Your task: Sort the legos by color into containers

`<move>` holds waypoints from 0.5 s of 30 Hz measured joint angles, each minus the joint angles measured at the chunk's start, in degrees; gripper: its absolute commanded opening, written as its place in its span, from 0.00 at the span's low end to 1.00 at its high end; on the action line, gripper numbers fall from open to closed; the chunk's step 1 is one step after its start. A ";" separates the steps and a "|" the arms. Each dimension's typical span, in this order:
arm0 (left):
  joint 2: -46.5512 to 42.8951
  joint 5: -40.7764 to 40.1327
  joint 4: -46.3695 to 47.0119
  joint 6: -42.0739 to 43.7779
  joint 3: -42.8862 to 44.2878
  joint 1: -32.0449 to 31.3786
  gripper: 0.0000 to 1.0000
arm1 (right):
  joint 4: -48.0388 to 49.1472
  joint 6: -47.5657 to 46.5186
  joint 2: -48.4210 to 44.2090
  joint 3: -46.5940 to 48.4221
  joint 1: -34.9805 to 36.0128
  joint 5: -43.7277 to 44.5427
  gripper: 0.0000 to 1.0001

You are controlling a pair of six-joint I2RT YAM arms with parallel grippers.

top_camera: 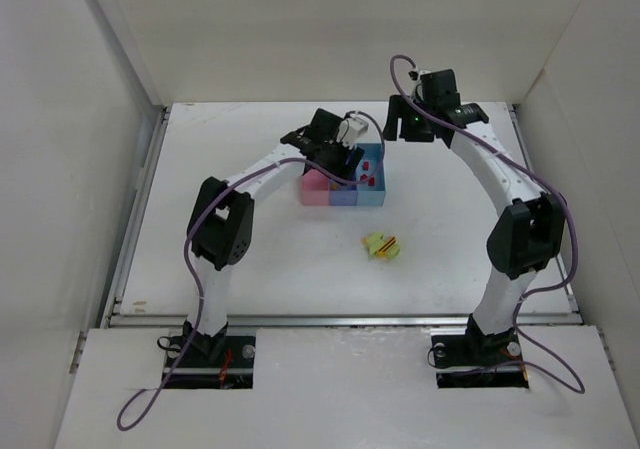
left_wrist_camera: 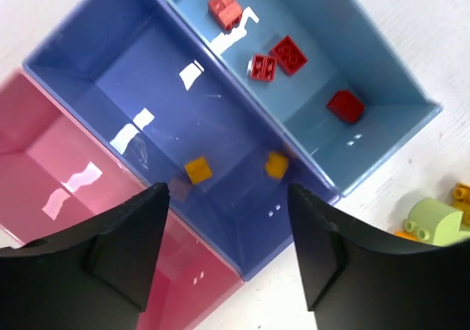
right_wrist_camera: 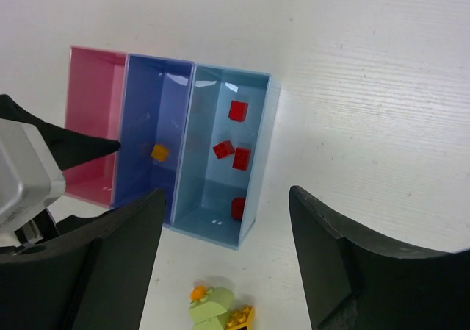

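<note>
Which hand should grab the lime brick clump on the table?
Probably right. The open right hand has the lime and yellow-orange plastic brick clump centred between its fingers in its wrist view; the left hand hovers over the medium blue plastic bin.

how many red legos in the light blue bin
4 red legos in the light blue bin: one near an end wall, two close together mid-bin, one toward the other end. None look hidden.

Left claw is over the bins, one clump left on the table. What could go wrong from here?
The clump mixes lime and orange bricks, seemingly joined; grabbed whole, one colour may land in the wrong bin. The left claw and right claw both hang open near the bins; reaching together, they could collide.
</note>
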 measured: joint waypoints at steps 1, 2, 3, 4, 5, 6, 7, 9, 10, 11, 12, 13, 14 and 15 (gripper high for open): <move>0.00 -0.07 0.02 0.04 0.33 -0.02 0.64 | -0.11 -0.02 0.00 -0.13 0.00 0.04 0.74; 0.00 -0.11 0.15 0.04 0.72 -0.02 0.64 | -0.11 -0.02 0.00 -0.22 0.00 0.07 0.74; 0.00 -0.44 0.11 0.07 1.09 -0.02 0.64 | -0.11 -0.02 0.00 -0.26 0.00 0.09 0.74; 0.00 -0.70 0.09 0.07 1.38 -0.02 0.64 | -0.11 -0.02 0.00 -0.26 0.00 0.11 0.74; 0.00 -0.83 -0.13 0.04 1.75 -0.02 0.64 | -0.11 -0.02 0.00 -0.26 0.00 0.17 0.75; 0.00 -0.96 -0.46 0.02 2.19 -0.02 0.64 | -0.13 0.00 0.00 -0.26 0.00 0.24 0.76; 0.00 -1.11 -0.72 -0.02 2.56 -0.02 0.64 | -0.13 0.00 -0.02 -0.28 0.00 0.46 0.79; -0.15 -1.55 -1.07 -0.15 3.06 -0.02 0.64 | -0.13 -0.04 -0.44 -0.87 -0.09 0.98 0.84; -0.35 -1.81 -1.42 -0.22 3.17 -0.02 0.64 | -0.20 -0.09 -0.96 -1.66 -0.20 1.14 0.86; -0.66 -2.03 -1.79 -0.24 3.17 -0.02 0.64 | -0.39 -0.22 -1.66 -2.47 -0.31 1.20 0.88; -1.09 -2.12 -2.25 -0.26 3.17 -0.02 0.65 | -0.59 -0.28 -2.64 -3.65 -0.46 1.27 0.89; -1.79 -2.08 -2.93 -0.20 3.17 -0.02 0.65 | -0.79 -0.46 -3.87 -5.16 -0.68 1.40 0.91; -2.75 -1.97 -3.74 0.09 3.17 -0.02 0.65 | -1.44 -0.50 -5.16 -6.58 -0.83 1.66 0.91; -4.02 -1.84 -4.42 0.61 3.15 -0.02 0.65 | -1.77 -0.63 -6.64 -8.37 -1.07 1.88 0.91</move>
